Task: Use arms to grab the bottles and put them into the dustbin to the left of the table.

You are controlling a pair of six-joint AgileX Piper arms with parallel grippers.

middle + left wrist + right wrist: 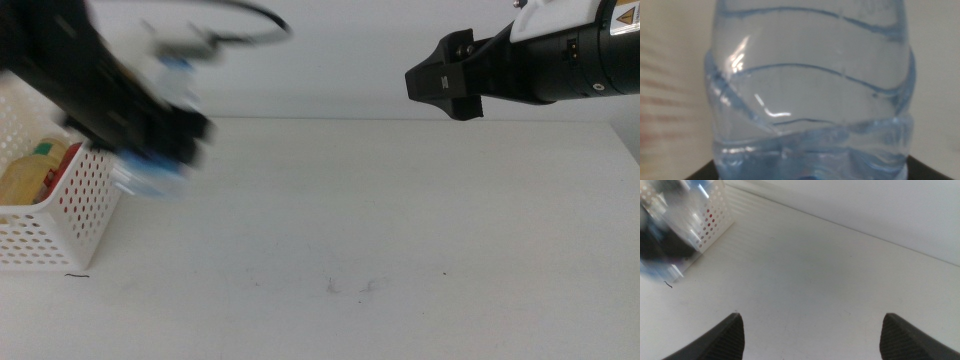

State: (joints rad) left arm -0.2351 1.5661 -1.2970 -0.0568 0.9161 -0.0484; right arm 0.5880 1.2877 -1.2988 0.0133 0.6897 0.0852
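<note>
We put the task near its end. The white rectangular plastic dustbin with perforated walls sits at the left edge of the large flat white table, and the yellow juice bottle with a green label already lies inside it; red shows through the holes beside it, likely the slim red soda can, though we can't confirm its shape from here.

The last item, the clear ribbed plastic water bottle with blue tint, is in the left gripper. The left wrist view is filled by the bottle's body right at the jaws, so we judge the jaws closed around it, though the jaws themselves barely show at the lower corners. In the middle view that black left arm is motion-blurred, carrying the bottle just beside the dustbin's right wall, above the table and not yet over the opening. The right wrist view shows the same blurred mass next to the perforated wall.

The right gripper hangs high over the far right of the table, well apart from everything. Its wrist view shows two dark jaws spread wide with only bare table between them, holding nothing.

Done: two containers in, by our reading. Left: move the water bottle over the rim and release it. No other bottle is visible on the table.
</note>
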